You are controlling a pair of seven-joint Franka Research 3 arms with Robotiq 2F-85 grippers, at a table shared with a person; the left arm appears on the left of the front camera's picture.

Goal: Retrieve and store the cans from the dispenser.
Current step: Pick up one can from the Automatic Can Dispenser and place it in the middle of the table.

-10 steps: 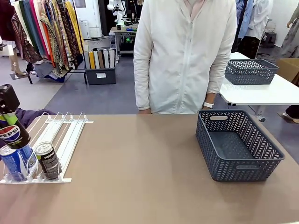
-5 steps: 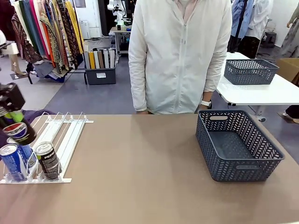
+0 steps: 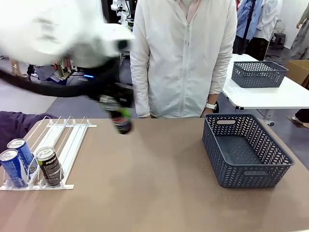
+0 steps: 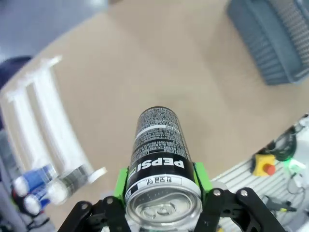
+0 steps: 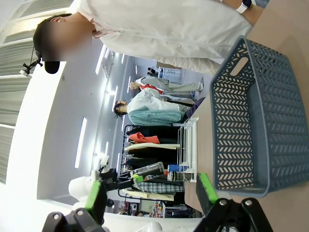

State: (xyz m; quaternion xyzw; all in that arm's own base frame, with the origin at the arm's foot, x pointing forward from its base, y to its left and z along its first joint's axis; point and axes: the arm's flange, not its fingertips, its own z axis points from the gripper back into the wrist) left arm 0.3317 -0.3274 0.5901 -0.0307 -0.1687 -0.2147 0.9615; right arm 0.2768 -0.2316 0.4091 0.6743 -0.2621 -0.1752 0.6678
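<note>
My left gripper (image 3: 117, 112) hangs in the air over the table's far middle-left, motion-blurred, and is shut on a black Pepsi can (image 3: 121, 123). In the left wrist view the can (image 4: 161, 155) sits between the green pads (image 4: 121, 181) of the left gripper (image 4: 161, 189), high above the table. The white wire-railed dispenser (image 3: 65, 137) lies at the left, with two blue cans (image 3: 12, 167) and one black can (image 3: 49, 166) at its near end. The right gripper (image 5: 149, 193) is open with nothing in it, and the dispenser (image 5: 186, 145) lies far off from it.
A dark grey mesh basket (image 3: 246, 150) stands at the table's right and holds nothing; it also appears in both wrist views (image 4: 270, 38) (image 5: 251, 121). A person in a white jacket (image 3: 186, 58) stands at the far edge. A second basket (image 3: 258, 73) sits on another table behind.
My left arm has swung fast from over the dispenser at the far left toward the table's middle, carrying the black Pepsi can. The cans in the dispenser stay put.
</note>
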